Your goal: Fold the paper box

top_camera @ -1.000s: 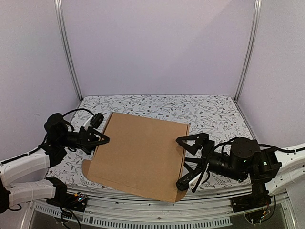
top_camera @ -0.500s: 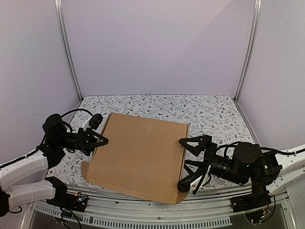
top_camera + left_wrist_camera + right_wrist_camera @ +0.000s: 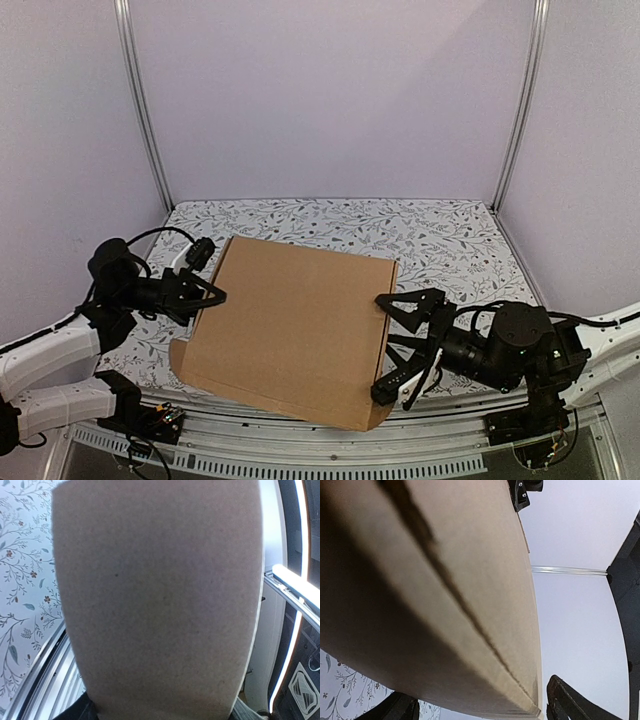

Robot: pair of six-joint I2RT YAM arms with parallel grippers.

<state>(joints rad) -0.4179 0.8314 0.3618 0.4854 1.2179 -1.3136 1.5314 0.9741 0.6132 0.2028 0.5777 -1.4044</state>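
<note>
The paper box (image 3: 295, 325) is a plain brown cardboard sheet held up above the floral table, its near edge over the front rail. My left gripper (image 3: 210, 291) is closed on the box's left edge; in the left wrist view the cardboard (image 3: 160, 600) fills the frame, with dark fingers (image 3: 75, 712) only at the bottom corners. My right gripper (image 3: 383, 346) is open wide at the box's right edge. In the right wrist view the box (image 3: 420, 580) shows a crease line, and its edge lies between the spread fingers (image 3: 570, 700).
The floral table cloth (image 3: 450, 240) runs to the back wall. Metal frame posts (image 3: 145, 110) stand at both back corners. A metal rail (image 3: 300, 450) runs along the front edge under the box. The left gripper tip shows in the right wrist view (image 3: 522, 492).
The right gripper has drawn back a little toward the near right, and is starting to close. The left gripper and the box have barely moved.
</note>
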